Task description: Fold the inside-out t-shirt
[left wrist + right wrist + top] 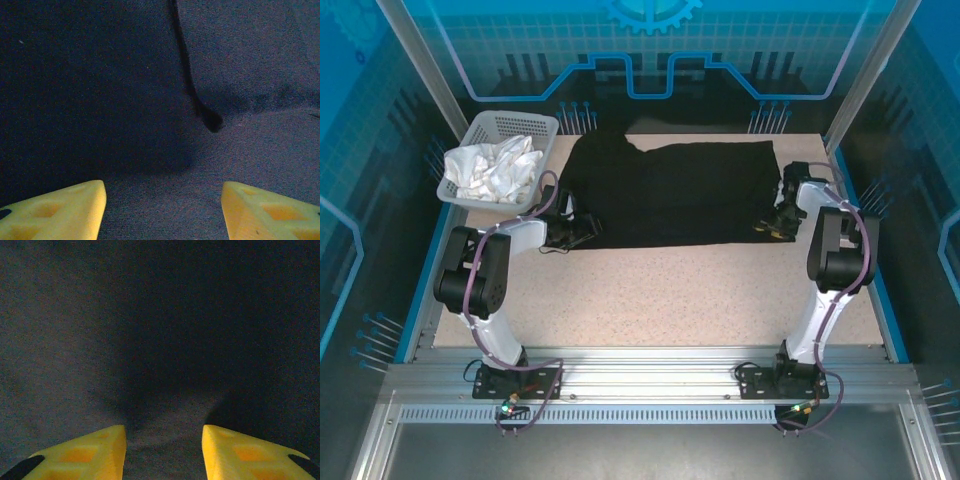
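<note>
Now the black t-shirt (670, 190) lies flat just right of the basket (520, 116). L claw (582, 232) sits near the basket, R claw (772, 228) far from it. Both are spread apart w/ cloth between, prob. to pinch both edges.

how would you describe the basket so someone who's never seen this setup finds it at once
Start at the speckled table and go to its far left corner. The basket there is a pale lattice-sided plastic tub holding a crumpled white cloth, unlike the flat black t-shirt beside it.
</note>
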### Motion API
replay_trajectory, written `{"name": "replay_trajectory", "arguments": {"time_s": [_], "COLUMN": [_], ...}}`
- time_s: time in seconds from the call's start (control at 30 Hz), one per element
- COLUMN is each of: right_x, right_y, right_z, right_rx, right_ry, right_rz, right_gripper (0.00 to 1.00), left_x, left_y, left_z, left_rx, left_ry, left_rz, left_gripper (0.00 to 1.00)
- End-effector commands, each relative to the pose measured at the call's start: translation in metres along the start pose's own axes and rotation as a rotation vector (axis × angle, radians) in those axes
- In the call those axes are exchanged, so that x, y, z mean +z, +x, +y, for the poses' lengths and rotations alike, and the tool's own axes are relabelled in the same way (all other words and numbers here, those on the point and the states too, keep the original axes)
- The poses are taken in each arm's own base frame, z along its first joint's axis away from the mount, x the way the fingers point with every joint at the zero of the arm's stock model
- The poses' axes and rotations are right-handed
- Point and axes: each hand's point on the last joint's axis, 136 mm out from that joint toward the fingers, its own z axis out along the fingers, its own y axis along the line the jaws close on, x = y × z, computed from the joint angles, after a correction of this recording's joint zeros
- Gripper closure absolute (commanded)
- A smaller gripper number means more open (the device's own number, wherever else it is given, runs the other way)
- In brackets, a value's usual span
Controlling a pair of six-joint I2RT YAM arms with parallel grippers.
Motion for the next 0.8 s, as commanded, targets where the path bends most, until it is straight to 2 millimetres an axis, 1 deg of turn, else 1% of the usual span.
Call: {"name": "replay_trajectory", "arguments": {"time_s": [0.0, 0.07, 0.13, 0.23, 0.33, 0.37, 0.4, 0.43, 0.47, 0.5, 0.53, 0.57, 0.6, 0.63, 0.67, 0.7, 0.73, 0.77], "right_x": [0.009, 0.010, 0.008, 0.002, -0.009, -0.016, -0.028, -0.036, -0.052, -0.068, -0.081, -0.096, -0.106, -0.114, -0.119, -0.121, -0.121, -0.120], "right_y": [0.031, 0.044, 0.057, 0.080, 0.104, 0.109, 0.109, 0.114, 0.111, 0.107, 0.103, 0.100, 0.101, 0.105, 0.112, 0.121, 0.129, 0.139], "right_z": [-0.026, -0.034, -0.040, -0.050, -0.061, -0.063, -0.063, -0.061, -0.057, -0.048, -0.032, -0.007, 0.024, 0.050, 0.082, 0.113, 0.139, 0.169], "right_rx": [-0.012, -0.003, 0.004, 0.034, 0.081, 0.099, 0.128, 0.124, 0.104, 0.056, -0.011, -0.108, -0.227, -0.327, -0.446, -0.558, -0.645, -0.740], "right_ry": [0.096, 0.118, 0.141, 0.150, 0.161, 0.162, 0.151, 0.136, 0.134, 0.114, 0.069, 0.002, -0.071, -0.124, -0.177, -0.220, -0.250, -0.281], "right_rz": [0.091, 0.110, 0.119, 0.131, 0.104, 0.065, 0.008, -0.035, -0.118, -0.197, -0.257, -0.325, -0.376, -0.415, -0.445, -0.464, -0.470, -0.471], "right_gripper": [0.56, 0.57, 0.58, 0.59, 0.59, 0.59, 0.59, 0.59, 0.59, 0.58, 0.57, 0.56, 0.54, 0.53, 0.52, 0.51, 0.51, 0.50], "left_x": [-0.002, -0.007, -0.011, -0.020, -0.034, -0.041, -0.049, -0.056, -0.065, -0.074, -0.081, -0.088, -0.094, -0.098, -0.099, -0.099, -0.099, -0.098], "left_y": [0.024, 0.033, 0.048, 0.078, 0.111, 0.122, 0.131, 0.136, 0.138, 0.136, 0.131, 0.124, 0.116, 0.110, 0.104, 0.099, 0.096, 0.093], "left_z": [0.008, 0.011, 0.016, 0.022, 0.027, 0.025, 0.024, 0.021, 0.016, 0.012, 0.010, 0.008, 0.009, 0.010, 0.014, 0.019, 0.023, 0.027], "left_rx": [-0.009, -0.011, -0.013, -0.006, 0.004, 0.012, 0.021, 0.029, 0.033, 0.030, 0.031, 0.036, 0.039, 0.033, 0.011, -0.023, -0.055, -0.084], "left_ry": [-0.003, -0.007, -0.013, -0.023, -0.034, -0.028, -0.027, -0.022, -0.004, 0.012, 0.020, 0.018, 0.011, 0.007, 0.002, 0.001, 0.005, 0.012], "left_rz": [0.072, 0.078, 0.094, 0.130, 0.157, 0.165, 0.164, 0.157, 0.142, 0.122, 0.095, 0.057, 0.019, -0.008, -0.026, -0.028, -0.020, -0.013], "left_gripper": [0.36, 0.36, 0.36, 0.36, 0.36, 0.36, 0.36, 0.36, 0.35, 0.35, 0.35, 0.35, 0.34, 0.34, 0.34, 0.33, 0.34, 0.34]}}
